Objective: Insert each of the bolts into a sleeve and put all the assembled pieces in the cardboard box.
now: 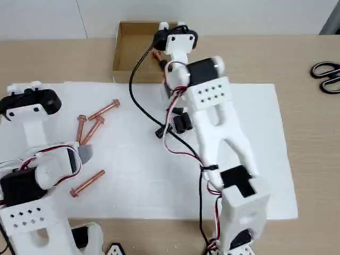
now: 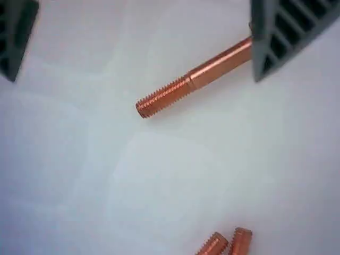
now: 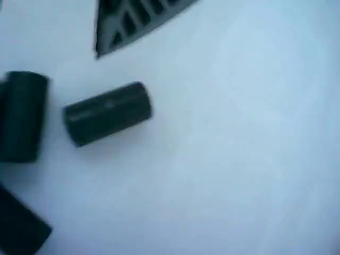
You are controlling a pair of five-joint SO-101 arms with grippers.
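High view shows a white mat (image 1: 133, 175) on a wooden surface (image 1: 297, 58). Four bolts (image 1: 92, 131) lie on the left part of the mat. Three are close together, and one (image 1: 87, 183) lies apart, nearer the left arm (image 1: 50, 167). All four are bare. The black sleeves (image 1: 180, 123) lie in a small bunch in the middle of the mat, just beside the right arm (image 1: 212, 117). The box (image 1: 127, 53) sits off the mat at the far edge, with its top open. A copper piece (image 1: 157, 54) lies inside it, partly hidden by the right arm, which reaches over the box. Scissors (image 1: 326, 74) lie on the surface, well off to the right.

Left wrist view shows the left jaws wide open, with nothing held. A bolt (image 2: 194, 79) lies on the mat between them. Its thread end shows, and its other end is hidden behind one jaw. Two more bolt tips (image 2: 240, 240) peek in at the edge.

Right wrist view shows three sleeves (image 3: 106, 114) lying on their sides on the mat, near each other. You cannot tell if the right jaws are open or closed.
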